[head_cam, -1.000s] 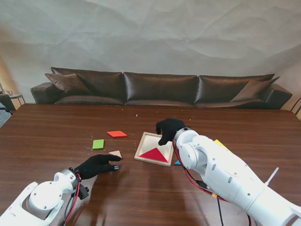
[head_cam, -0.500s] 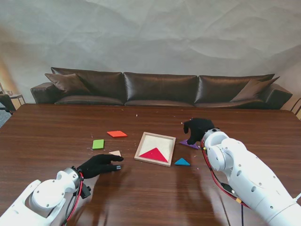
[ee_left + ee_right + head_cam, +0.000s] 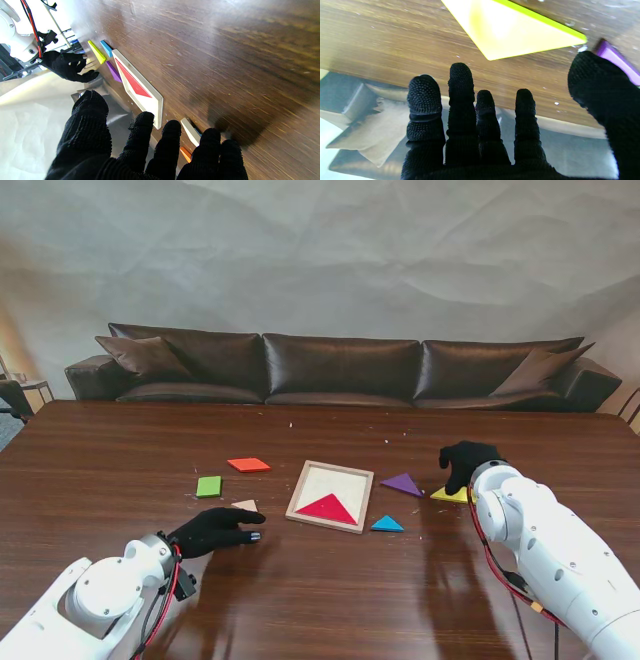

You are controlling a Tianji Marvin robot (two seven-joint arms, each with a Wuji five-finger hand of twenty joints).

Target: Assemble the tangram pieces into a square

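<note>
A wooden square tray point(image 3: 356, 476) lies mid-table with a red triangle point(image 3: 327, 507) in its near part. Right of it sit a purple triangle point(image 3: 403, 483), a small blue triangle point(image 3: 387, 524) and a yellow triangle point(image 3: 447, 495). My right hand point(image 3: 467, 461) hovers open over the yellow triangle point(image 3: 505, 27), fingers spread, holding nothing. Left of the tray lie an orange piece point(image 3: 249, 465), a green square point(image 3: 209, 486) and a pale wooden piece point(image 3: 246, 505). My left hand point(image 3: 212, 531) rests open just nearer to me than the pale piece point(image 3: 190, 131), fingers apart.
A dark leather sofa point(image 3: 340, 370) runs along the table's far edge. The brown table point(image 3: 120, 460) extends wide on both sides. The tray point(image 3: 150, 98) and red triangle point(image 3: 132, 82) show in the left wrist view.
My right hand has swung from over the tray to the right, past the purple triangle, and now sits above the yellow triangle. The left hand has barely moved.
</note>
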